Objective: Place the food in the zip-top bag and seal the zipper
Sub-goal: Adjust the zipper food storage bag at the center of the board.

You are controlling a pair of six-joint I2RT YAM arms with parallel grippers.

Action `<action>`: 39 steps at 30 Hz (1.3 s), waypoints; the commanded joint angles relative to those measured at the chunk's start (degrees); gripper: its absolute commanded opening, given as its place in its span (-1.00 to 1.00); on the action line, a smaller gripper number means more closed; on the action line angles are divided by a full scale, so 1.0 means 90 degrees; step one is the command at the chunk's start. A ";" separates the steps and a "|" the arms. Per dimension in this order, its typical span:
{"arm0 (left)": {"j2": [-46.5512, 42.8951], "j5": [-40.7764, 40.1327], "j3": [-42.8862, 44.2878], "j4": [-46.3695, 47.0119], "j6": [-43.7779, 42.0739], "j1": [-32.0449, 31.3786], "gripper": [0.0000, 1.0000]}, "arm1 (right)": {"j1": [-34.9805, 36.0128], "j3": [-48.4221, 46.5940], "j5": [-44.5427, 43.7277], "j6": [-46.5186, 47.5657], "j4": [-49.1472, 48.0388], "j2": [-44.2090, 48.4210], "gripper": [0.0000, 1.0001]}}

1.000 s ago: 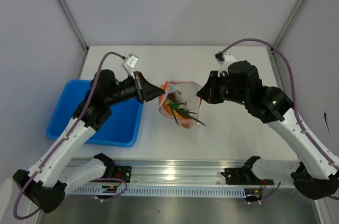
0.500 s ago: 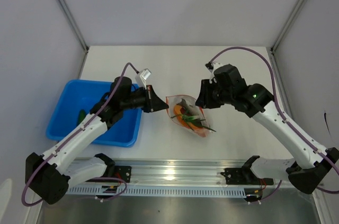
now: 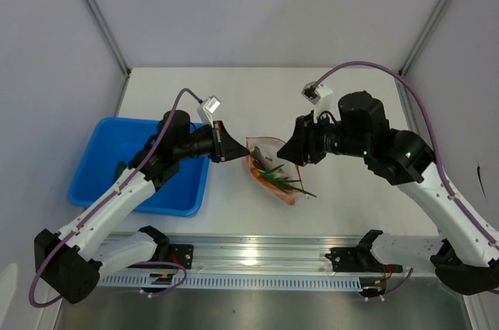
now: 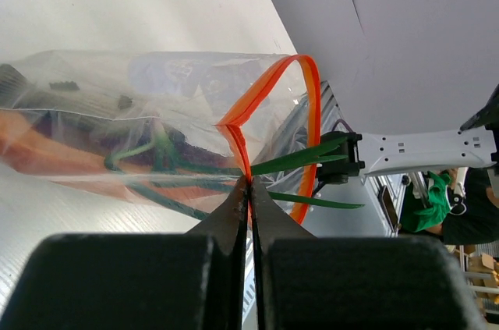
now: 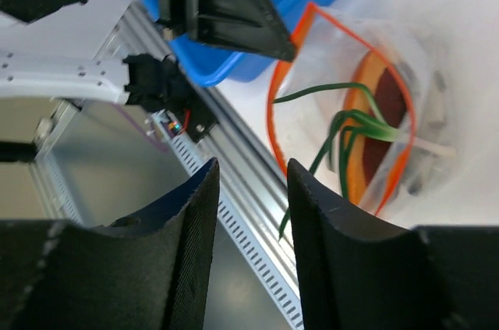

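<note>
Pinching what, that left hand (image 4: 248,189)?

Its jaws are pressed together on the zipper (image 4: 269,88), at the fold where the red-orange strip bends. The rest of the strip loops away, so the mouth gapes.

And the right hand (image 5: 251,170)?

Jaws apart, nothing between them. From above it sits just beside the right edge of the zip-top bag (image 3: 269,165). Whether a finger touches the plastic I cannot tell.

Where is the food?

Inside the bag, which hangs from the left hand above the white bench (image 3: 351,96). The meat slab (image 5: 382,111) shows through the plastic in the right wrist view. The green stalks (image 5: 335,123) start inside and poke out past the mouth.

Anything hard to read?

From above, the meat is only a blur of orange under creased plastic. The left wrist view cuts the bag off at its left edge. The blue tray (image 3: 109,166) sits left of the bag, partly under the left arm, with a small green thing (image 3: 119,168) in it, too small to name.
</note>
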State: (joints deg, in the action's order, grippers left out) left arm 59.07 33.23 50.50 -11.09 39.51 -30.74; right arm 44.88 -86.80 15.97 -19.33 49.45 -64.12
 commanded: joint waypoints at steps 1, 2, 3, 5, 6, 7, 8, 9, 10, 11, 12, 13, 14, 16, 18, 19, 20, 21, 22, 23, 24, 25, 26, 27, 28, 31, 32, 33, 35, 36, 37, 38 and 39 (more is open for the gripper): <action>-0.0098 0.0145 0.0297 0.0363 0.0122 -0.0071 -0.99 | 0.0052 -0.0082 0.0745 0.0127 -0.0036 -0.0375 -0.17; -0.0108 0.0136 0.0297 0.0363 0.0122 -0.0071 -0.99 | 0.0062 -0.0043 0.0736 0.0156 0.0042 -0.0502 -0.21; -0.0118 0.0126 0.0287 0.0363 0.0122 -0.0080 -0.99 | 0.0081 0.0015 0.0726 0.0175 0.0139 -0.0706 -0.22; -0.0127 0.0126 0.0278 0.0354 0.0112 -0.0080 -0.99 | 0.0130 0.0123 0.0668 0.0195 0.0179 -0.0893 -0.27; -0.0128 0.0116 0.0287 0.0354 0.0112 -0.0090 -0.99 | 0.0159 0.0230 0.0658 0.0214 0.0141 -0.1009 -0.28; -0.0128 0.0116 0.0278 0.0354 0.0122 -0.0080 -0.99 | 0.0208 0.0279 0.0648 0.0224 0.0111 -0.1059 -0.28; -0.0137 0.0126 0.0297 0.0363 0.0122 -0.0080 -0.99 | 0.0247 0.0328 0.0638 0.0215 0.0063 -0.1079 -0.28; -0.0128 0.0126 0.0268 0.0354 0.0122 -0.0080 -0.99 | 0.0315 0.0406 0.0619 0.0214 0.0004 -0.1108 -0.28; -0.0128 0.0126 0.0268 0.0363 0.0122 -0.0090 -0.99 | 0.0335 0.0436 0.0599 0.0234 -0.0006 -0.1147 -0.28; -0.0128 0.0126 0.0277 0.0363 0.0141 -0.0080 -0.99 | 0.0364 0.0465 0.0531 0.0234 -0.0006 -0.1167 -0.28; -0.0128 0.0145 0.0268 0.0383 0.0142 -0.0090 -0.99 | 0.0384 0.0485 0.0444 0.0253 0.0090 -0.1206 -0.27; -0.0118 0.0155 0.0287 0.0383 0.0142 -0.0090 -0.99 | 0.0403 0.0533 0.0259 0.0273 0.0149 -0.1254 -0.27; -0.0118 0.0155 0.0297 0.0383 0.0142 -0.0090 -0.99 | 0.0413 0.0572 0.0199 0.0292 0.0198 -0.1284 -0.27; -0.0108 0.0174 0.0316 0.0393 0.0142 -0.0090 -0.99 | 0.0481 0.0718 0.0053 0.0341 0.0286 -0.1294 -0.26; -0.0108 0.0175 0.0316 0.0393 0.0132 -0.0080 -0.99 | 0.0540 0.0797 -0.0094 0.0361 0.0364 -0.1333 -0.24; -0.0108 0.0175 0.0317 0.0402 0.0132 -0.0090 -0.99 | 0.0589 0.0884 -0.0181 0.0380 0.0384 -0.1343 -0.22; -0.0108 0.0184 0.0317 0.0402 0.0142 -0.0090 -0.99 | 0.0599 0.0924 -0.0327 0.0400 0.0413 -0.1352 -0.18; -0.0108 0.0184 0.0317 0.0412 0.0142 -0.0080 -0.99 | 0.0618 0.0973 -0.0377 0.0439 0.0414 -0.1372 -0.15; -0.0118 0.0194 0.0317 0.0432 0.0151 -0.0080 -0.99 | 0.0647 0.1041 -0.0455 0.0478 0.0414 -0.1382 -0.14; -0.0108 0.0204 0.0307 0.0432 0.0161 -0.0080 -0.99 | 0.0667 0.1080 -0.0688 0.0478 0.0365 -0.1391 -0.13; -0.0118 0.0204 0.0307 0.0432 0.0152 -0.0090 -0.99 | 0.0667 0.1139 -0.0767 0.0488 0.0345 -0.1411 -0.12; -0.0137 0.0204 0.0307 0.0441 0.0151 -0.0090 -0.99 | 0.0677 0.1178 -0.0817 0.0488 0.0336 -0.1450 -0.12; -0.0137 0.0204 0.0316 0.0422 0.0151 -0.0090 -0.99 | 0.0687 0.1198 -0.0914 0.0488 0.0364 -0.1469 -0.13; -0.0147 0.0194 0.0317 0.0393 0.0132 -0.0090 -0.99 | 0.0706 0.1207 -0.0973 0.0478 0.0365 -0.1557 -0.13; -0.0147 0.0184 0.0326 0.0383 0.0122 -0.0090 -0.99 | 0.0726 0.1236 -0.0993 0.0488 0.0365 -0.1586 -0.14; -0.0176 0.0194 0.0317 0.0373 0.0132 -0.0080 -0.99 | 0.0833 0.1305 -0.1119 0.0459 0.0287 -0.1694 -0.15; -0.0176 0.0204 0.0336 0.0373 0.0132 -0.0090 -0.99 | 0.0853 0.1324 -0.1139 0.0449 0.0248 -0.1704 -0.16; -0.0176 0.0194 0.0317 0.0373 0.0132 -0.0090 -0.99 | 0.0862 0.1344 -0.1149 0.0449 0.0238 -0.1733 -0.17; -0.0176 0.0214 0.0297 0.0383 0.0142 -0.0080 -0.99 | 0.0892 0.1422 -0.1236 0.0439 0.0180 -0.1782 -0.19; -0.0176 0.0214 0.0326 0.0383 0.0151 -0.0090 -0.99 | 0.0931 0.1451 -0.1295 0.0439 0.0150 -0.1801 -0.21; -0.0176 0.0204 0.0307 0.0383 0.0151 -0.0090 -0.99 | 0.0941 0.1568 -0.1431 0.0429 0.0121 -0.1802 -0.22; -0.0176 0.0223 0.0307 0.0402 0.0161 -0.0090 -0.99 | 0.0941 0.1617 -0.1500 0.0400 0.0063 -0.1821 -0.27; -0.0167 0.0223 0.0297 0.0393 0.0161 -0.0090 -0.99 | 0.0950 0.1666 -0.1549 0.0390 0.0033 -0.1831 -0.31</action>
State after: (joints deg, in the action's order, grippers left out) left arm 59.07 33.54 50.50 -10.66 40.12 -31.03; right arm 52.95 -72.88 5.39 -15.86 51.40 -80.05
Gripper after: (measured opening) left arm 0.005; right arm 0.357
